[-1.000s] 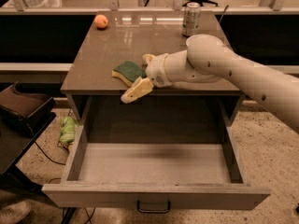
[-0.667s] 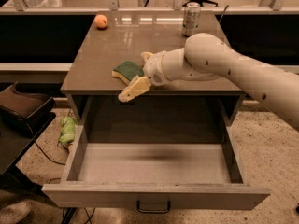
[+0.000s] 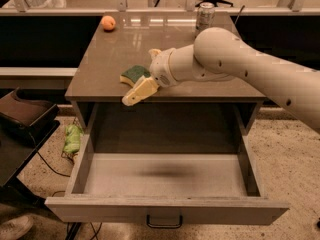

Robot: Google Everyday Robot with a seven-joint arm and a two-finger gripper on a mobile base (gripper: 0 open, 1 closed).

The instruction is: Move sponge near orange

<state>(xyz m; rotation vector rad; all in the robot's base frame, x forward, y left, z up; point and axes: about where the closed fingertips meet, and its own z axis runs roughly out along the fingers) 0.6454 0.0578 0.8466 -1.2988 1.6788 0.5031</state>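
Observation:
The sponge (image 3: 133,74), pale yellow foam with a dark green top, lies on the grey table top near its front edge. My gripper (image 3: 145,72) is at the sponge's right side, open. One cream finger (image 3: 138,92) reaches past the table's front edge and the other finger (image 3: 154,52) shows behind the sponge, so the sponge lies between them. The orange (image 3: 108,22), small and round, sits at the far left corner of the table (image 3: 110,49), well away from the sponge.
A metal can (image 3: 204,16) stands at the table's far right. The drawer (image 3: 165,176) below the table top is pulled wide open toward the camera. A green object (image 3: 73,138) lies on the floor at the left, beside dark furniture (image 3: 22,119).
My gripper has shifted a little to the left along the table's front edge. The sponge and the orange have stayed in place.

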